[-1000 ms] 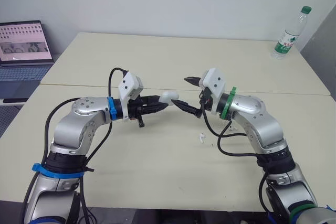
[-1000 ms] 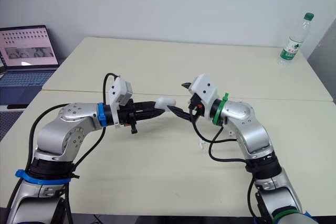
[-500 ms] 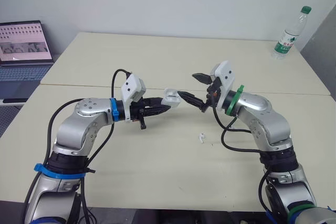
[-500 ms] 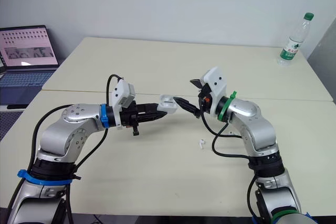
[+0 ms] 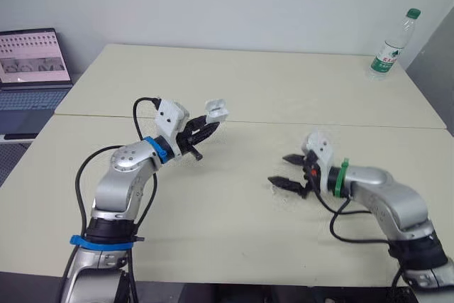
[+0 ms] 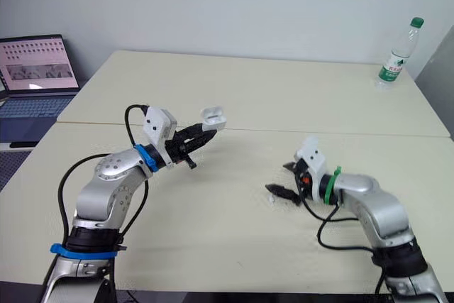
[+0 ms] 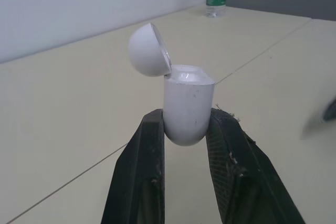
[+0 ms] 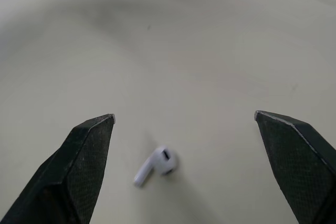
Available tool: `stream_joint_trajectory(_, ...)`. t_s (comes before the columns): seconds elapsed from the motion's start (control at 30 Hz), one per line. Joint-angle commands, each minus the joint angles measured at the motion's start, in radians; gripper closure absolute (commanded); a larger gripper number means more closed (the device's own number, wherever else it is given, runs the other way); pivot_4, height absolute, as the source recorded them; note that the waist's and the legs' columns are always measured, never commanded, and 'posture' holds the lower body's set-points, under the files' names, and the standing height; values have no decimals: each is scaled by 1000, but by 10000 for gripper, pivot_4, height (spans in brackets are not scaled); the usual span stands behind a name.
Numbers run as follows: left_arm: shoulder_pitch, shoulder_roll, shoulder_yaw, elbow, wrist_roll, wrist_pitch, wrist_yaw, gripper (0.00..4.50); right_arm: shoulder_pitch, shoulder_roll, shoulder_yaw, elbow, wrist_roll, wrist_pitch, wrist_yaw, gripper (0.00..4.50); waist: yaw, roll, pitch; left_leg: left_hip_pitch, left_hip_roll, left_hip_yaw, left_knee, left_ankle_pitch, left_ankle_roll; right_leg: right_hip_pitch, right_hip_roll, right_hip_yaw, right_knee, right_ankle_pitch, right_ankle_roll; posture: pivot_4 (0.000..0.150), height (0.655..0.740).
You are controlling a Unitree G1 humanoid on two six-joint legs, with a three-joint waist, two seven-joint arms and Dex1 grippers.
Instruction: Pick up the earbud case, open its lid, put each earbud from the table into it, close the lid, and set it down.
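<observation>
The arms have parted. The left gripper [image 5: 211,125] has swung away to its own side, clamped on the case [image 7: 188,103], whose lid [image 7: 148,50] is now flipped open. The right gripper [image 8: 184,115] has dropped to the table [image 5: 234,225], fingers spread wide around an earbud [image 8: 156,164]. Pickup looks next.

On the counter [image 5: 234,83]: earbud case [image 5: 216,109] aloft at left, 1 earbud [image 8: 156,165] lying at right.
The left tool [image 5: 210,125] clamps the earbud case above the counter, left of centre. The earbud lies just ahead of the right tool [image 5: 278,169], between its 2 spread fingers. A bottle [image 5: 389,46] stands at the far right corner; a laptop [image 5: 32,58] sits beyond the left edge.
</observation>
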Motion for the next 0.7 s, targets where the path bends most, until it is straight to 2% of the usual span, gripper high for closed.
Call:
stream_joint_trajectory(0.03,16,-2,25,-73,-3,-14,33,37498,43,-22,26,-67,-17,-28,-1,320,0,0,0,0,0,0,0,0,0,0,0,0,0,0,0,1500,7400)
stream_joint_trajectory(0.3,35,3,25,-105,-15,-2,55,37498,49,-12,88,-3,-74,-71,-5,320,1,-1,0,1,-1,0,1,0,0,1,0,0,0,0,1,1500,7400)
stream_joint_trajectory(0.4,34,8,28,-111,-17,2,56,37498,31,-4,99,-5,-52,-49,21,6498,0,-1,0,1,-1,0,1,0,0,1,0,0,0,0,1,1500,7400)
stream_joint_trajectory(0.5,33,11,29,-111,-18,3,56,37498,24,-11,112,-12,-28,-15,54,16746,1,-1,0,1,-1,0,1,0,0,1,0,0,0,0,1,1500,7400)
stream_joint_trajectory(0.7,24,14,31,-100,-15,-3,53,37498,-5,-7,126,30,-49,-25,65,16746,1,-1,0,1,-1,0,1,0,0,1,0,0,0,0,1,1500,7400)
